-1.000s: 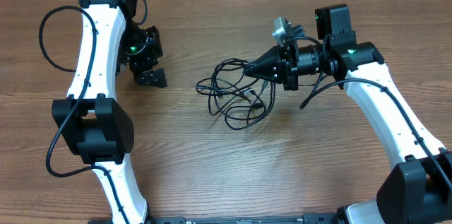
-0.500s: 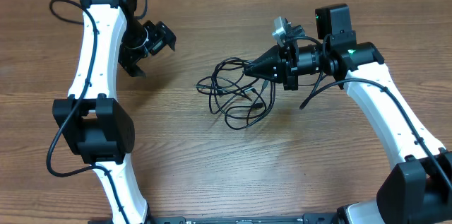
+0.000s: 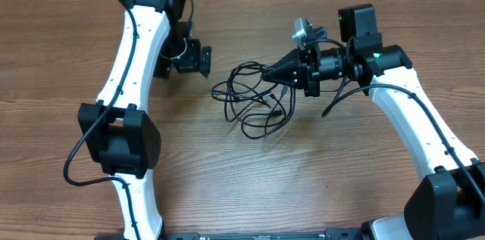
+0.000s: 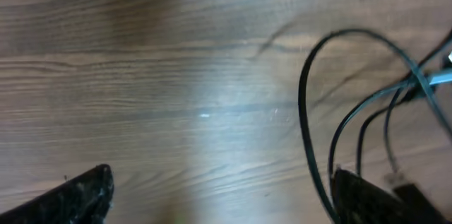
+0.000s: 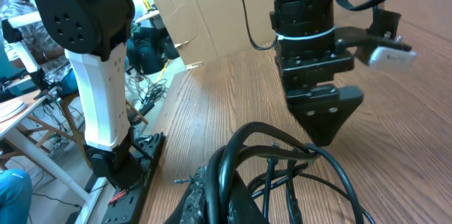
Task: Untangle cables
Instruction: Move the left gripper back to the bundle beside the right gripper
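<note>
Cables point(image 3: 258, 100) in right tool's point(image 3: 266, 76) tight grip

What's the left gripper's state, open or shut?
Open. The left gripper shows fingers wide apart in its wrist view.

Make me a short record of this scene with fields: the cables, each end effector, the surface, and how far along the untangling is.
cables: thin black cords in one loose tangle, hanging above the table
right end effector: shut, pinching the tangle's upper right side
left end effector: open, holding nothing, close to the tangle's left edge
table: wood grain
progress: cords not yet untangled
</note>
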Robot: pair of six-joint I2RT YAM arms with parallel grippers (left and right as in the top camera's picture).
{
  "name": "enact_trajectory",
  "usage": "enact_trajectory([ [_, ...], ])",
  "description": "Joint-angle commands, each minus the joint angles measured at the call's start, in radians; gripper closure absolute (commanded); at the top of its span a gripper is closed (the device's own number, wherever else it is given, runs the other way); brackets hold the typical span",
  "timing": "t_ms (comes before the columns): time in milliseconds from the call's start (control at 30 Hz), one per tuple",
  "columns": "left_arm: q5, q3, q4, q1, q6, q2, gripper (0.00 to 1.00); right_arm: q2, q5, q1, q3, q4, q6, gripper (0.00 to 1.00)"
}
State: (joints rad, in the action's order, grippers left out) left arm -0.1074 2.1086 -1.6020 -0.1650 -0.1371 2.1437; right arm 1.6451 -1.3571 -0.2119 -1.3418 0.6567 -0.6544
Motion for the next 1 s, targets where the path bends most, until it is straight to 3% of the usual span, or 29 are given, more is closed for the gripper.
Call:
enact_trajectory([
  [0,0.029,0.014,-0.031,-0.015,0.184,-0.001,0.11,-0.011,-0.031,-0.002,-0.007,-0.004,-0.002,0.96],
  [133,0.003,0.014,-0.062,-0.015,0.245,-0.001,0.11,-0.011,-0.031,-0.002,-0.007,-0.004,-0.002,0.96],
  [233,-0.106,0.014,-0.086,-0.015,0.356,-0.001,0.14,-0.011,-0.031,-0.002,-0.007,-0.004,-0.002,0.96],
  [467,-0.285,0.014,-0.068,-0.035,0.437,-0.001,0.14,-0.011,-0.032,-0.002,-0.007,-0.004,-0.002,0.96],
  [600,-0.396,0.014,-0.039,-0.085,0.44,-0.001,0.13,-0.011,-0.032,-0.002,-0.007,-0.004,-0.002,0.96],
  [667,-0.46,0.014,-0.035,-0.106,0.438,-0.001,0.01,-0.011,-0.032,-0.002,-0.007,-0.003,-0.002,0.96],
  [733,-0.518,0.014,-0.031,-0.129,0.436,-0.001,0.0,-0.011,-0.032,-0.002,-0.007,-0.003,-0.002,0.96],
  [967,-0.515,0.014,0.024,-0.169,0.397,-0.001,0.0,-0.011,-0.032,-0.002,-0.007,0.008,-0.001,0.96],
])
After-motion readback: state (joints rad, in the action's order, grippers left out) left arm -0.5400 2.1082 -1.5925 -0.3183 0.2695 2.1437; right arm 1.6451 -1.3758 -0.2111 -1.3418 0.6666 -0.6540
